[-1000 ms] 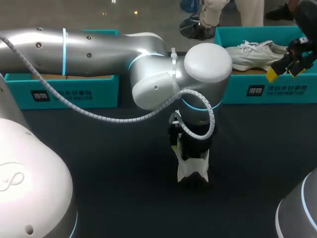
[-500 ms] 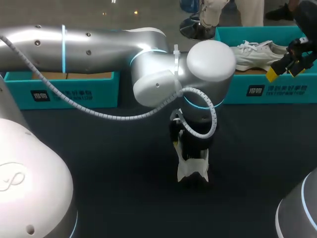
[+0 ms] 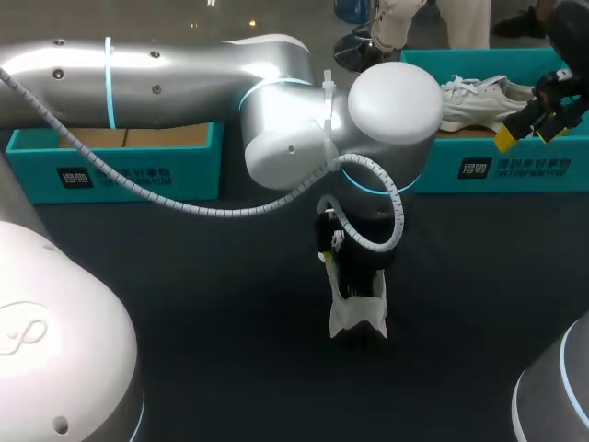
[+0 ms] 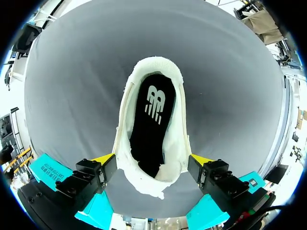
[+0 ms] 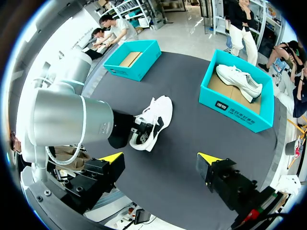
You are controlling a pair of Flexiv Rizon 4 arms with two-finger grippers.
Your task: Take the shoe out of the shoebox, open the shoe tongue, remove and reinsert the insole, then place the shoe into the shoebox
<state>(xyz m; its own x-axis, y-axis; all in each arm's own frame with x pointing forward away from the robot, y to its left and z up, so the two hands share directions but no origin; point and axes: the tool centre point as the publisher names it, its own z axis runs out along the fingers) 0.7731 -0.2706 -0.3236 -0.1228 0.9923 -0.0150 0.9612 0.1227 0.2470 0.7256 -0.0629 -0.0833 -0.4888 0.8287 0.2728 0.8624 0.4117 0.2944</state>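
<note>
On the dark grey bench (image 4: 230,86), our left fingers (image 4: 106,159) grasp the white fabric shoe with black insole (image 4: 152,120) by both heel sides; our right fingers (image 5: 207,158) hang released above the bench.

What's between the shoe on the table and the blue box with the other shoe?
Nothing. The right wrist view shows only bare dark table between the shoe and the blue box.
</note>
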